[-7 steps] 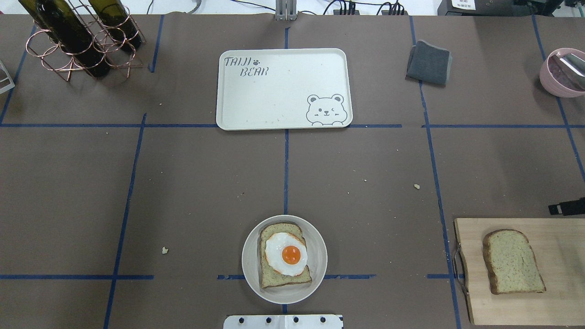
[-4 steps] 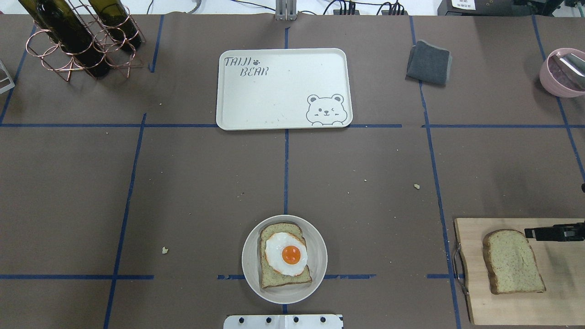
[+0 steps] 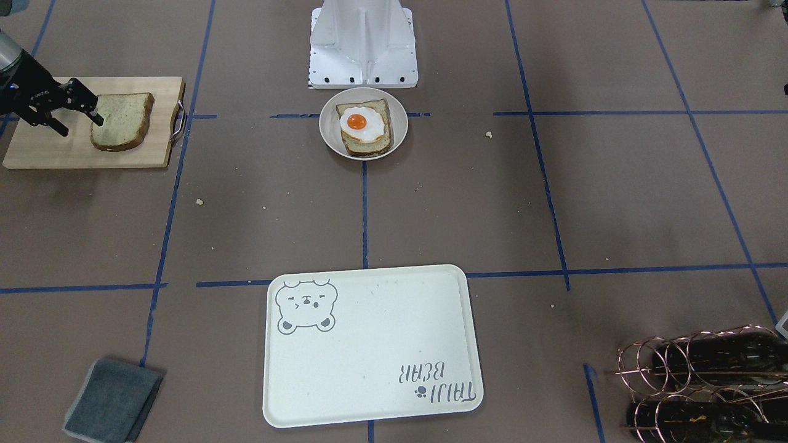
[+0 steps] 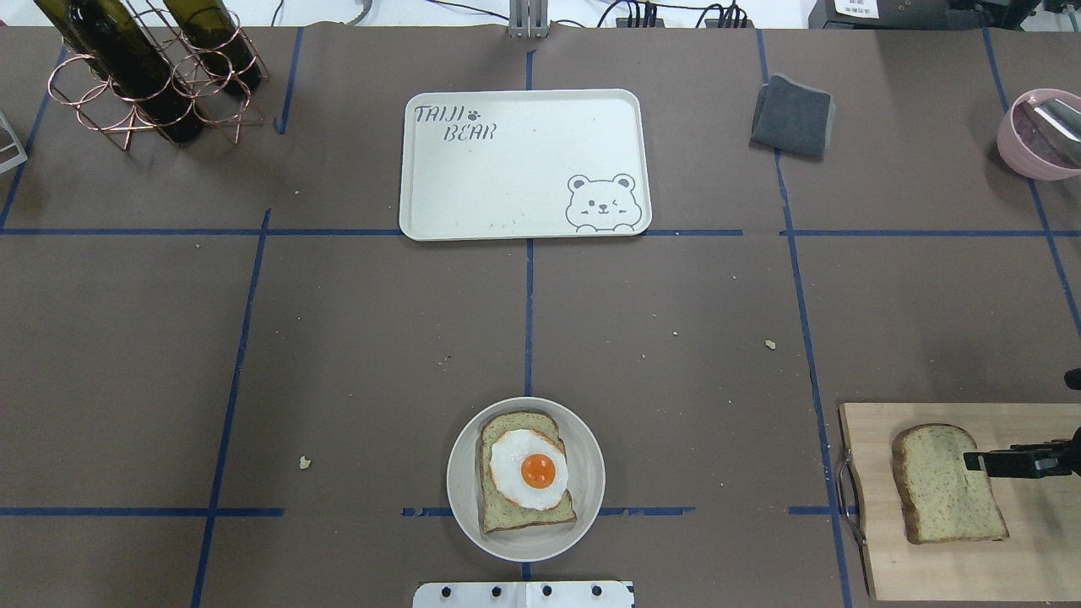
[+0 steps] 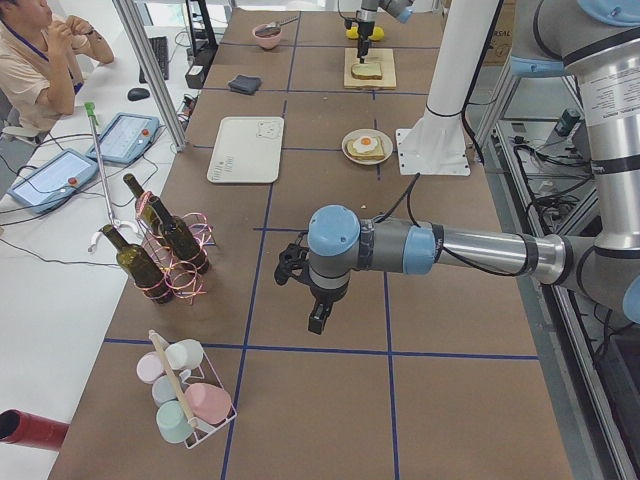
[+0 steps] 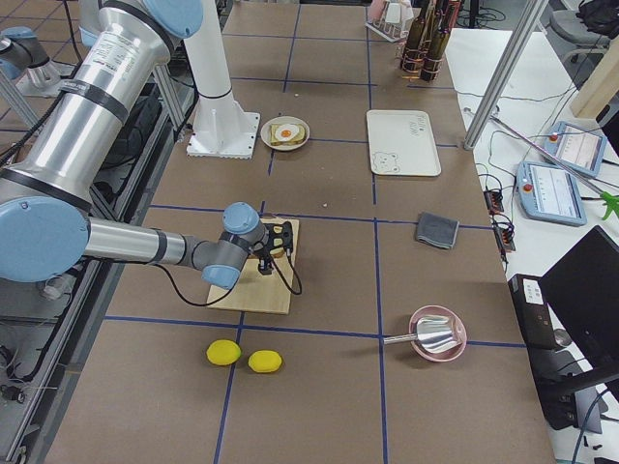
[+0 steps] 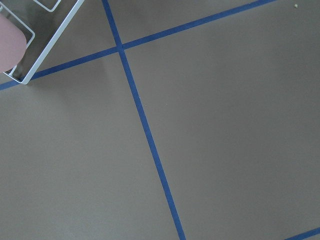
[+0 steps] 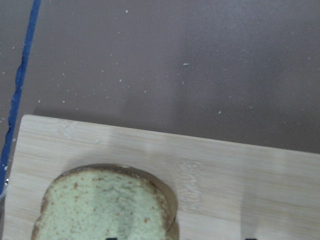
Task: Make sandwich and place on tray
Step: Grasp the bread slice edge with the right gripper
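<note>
A small off-white bowl point(image 4: 591, 507) near the table's front middle holds one bread slice point(image 4: 507, 517) topped with a fried egg point(image 4: 528, 469). The second bread slice point(image 4: 937, 498) lies on a wooden cutting board point(image 4: 1039, 557) at the right. My right gripper point(image 4: 1005, 463) is open, just over that slice's right edge; in the front-facing view point(image 3: 81, 124) one finger is at the bread and one over the board. The cream tray point(image 4: 524, 169) with the bear drawing lies at the far middle. My left gripper point(image 5: 318, 320) shows only in the left side view; it is open.
A grey folded cloth point(image 4: 794, 116) lies right of the tray. A copper rack with wine bottles point(image 4: 152, 76) stands at the far left. A pink bowl point(image 4: 1034, 135) with a metal scoop is at the far right. Two yellow objects point(image 6: 224, 352) lie right of the cutting board.
My right gripper has come in from the right edge and moved toward me and leftward, to the right edge of the slice on the board. Nothing else moved.
</note>
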### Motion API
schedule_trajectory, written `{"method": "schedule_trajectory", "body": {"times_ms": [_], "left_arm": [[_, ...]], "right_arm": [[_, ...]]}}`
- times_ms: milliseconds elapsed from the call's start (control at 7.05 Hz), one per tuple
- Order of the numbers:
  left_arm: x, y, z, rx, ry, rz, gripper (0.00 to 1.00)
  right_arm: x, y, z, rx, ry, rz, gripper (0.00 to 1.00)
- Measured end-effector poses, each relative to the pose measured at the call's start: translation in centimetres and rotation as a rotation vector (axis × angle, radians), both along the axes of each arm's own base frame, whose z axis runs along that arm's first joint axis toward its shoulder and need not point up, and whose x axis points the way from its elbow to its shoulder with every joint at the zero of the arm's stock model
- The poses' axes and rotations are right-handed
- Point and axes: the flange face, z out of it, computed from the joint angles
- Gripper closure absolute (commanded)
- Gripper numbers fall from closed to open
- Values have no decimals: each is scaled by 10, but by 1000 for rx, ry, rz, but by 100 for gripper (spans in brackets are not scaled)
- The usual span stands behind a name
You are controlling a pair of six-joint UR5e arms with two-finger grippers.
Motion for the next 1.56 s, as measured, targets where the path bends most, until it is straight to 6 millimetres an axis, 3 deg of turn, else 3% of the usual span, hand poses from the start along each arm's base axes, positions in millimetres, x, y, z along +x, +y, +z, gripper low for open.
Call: {"method": "schedule_trajectory", "body": {"times_ms": [425, 709, 851, 993, 1560], "left_arm": [[0, -1, -1, 3, 0, 0, 0], [0, -1, -1, 4, 0, 0, 0], [0, -1, -1, 3, 0, 0, 0], [0, -1, -1, 3, 0, 0, 0], [0, -2, -2, 13, 0, 0, 0]], "right_arm": [[-5, 4, -1, 6, -8, -20, 38], [-8, 5, -2, 8, -11, -28, 51], [-10, 5, -3, 9, -12, -32, 93], [-11, 5, -4, 10, -14, -36, 100], [-7, 7, -10, 48, -49, -42, 100]]}}
